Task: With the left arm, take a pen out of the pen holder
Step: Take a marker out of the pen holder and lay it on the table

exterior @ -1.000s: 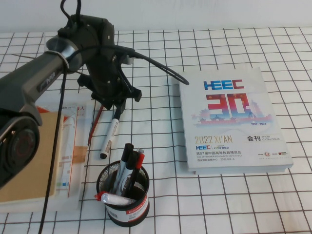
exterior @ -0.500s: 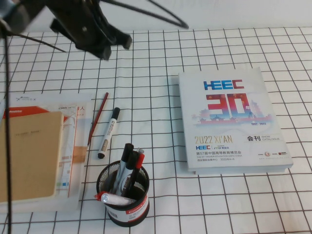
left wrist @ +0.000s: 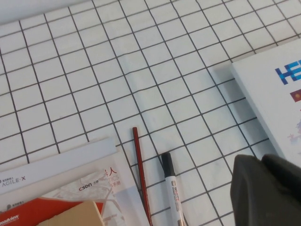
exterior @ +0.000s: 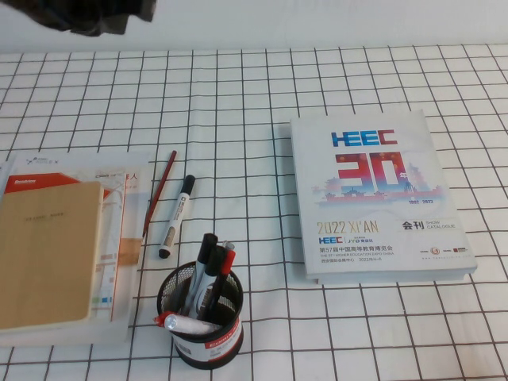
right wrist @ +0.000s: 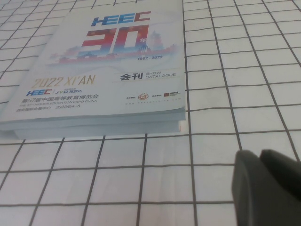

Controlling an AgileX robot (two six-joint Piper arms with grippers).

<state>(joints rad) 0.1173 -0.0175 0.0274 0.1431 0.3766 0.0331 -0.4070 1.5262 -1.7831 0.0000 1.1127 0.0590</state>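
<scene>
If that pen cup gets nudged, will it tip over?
Probably tips easily: the cup is narrow with tall pens leaning out. Mesh walls suggest it's light. Left gripper hangs shut high over the table; right gripper near the book.

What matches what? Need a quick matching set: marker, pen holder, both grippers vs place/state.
1 white marker
2 pen holder
3 left gripper
4 right gripper

A shut, near the catalogue
B upright, pens inside
C shut, empty, raised at far left
D flat beside the red pencil

Pairs: 1-D, 2-B, 3-C, 4-A
</scene>
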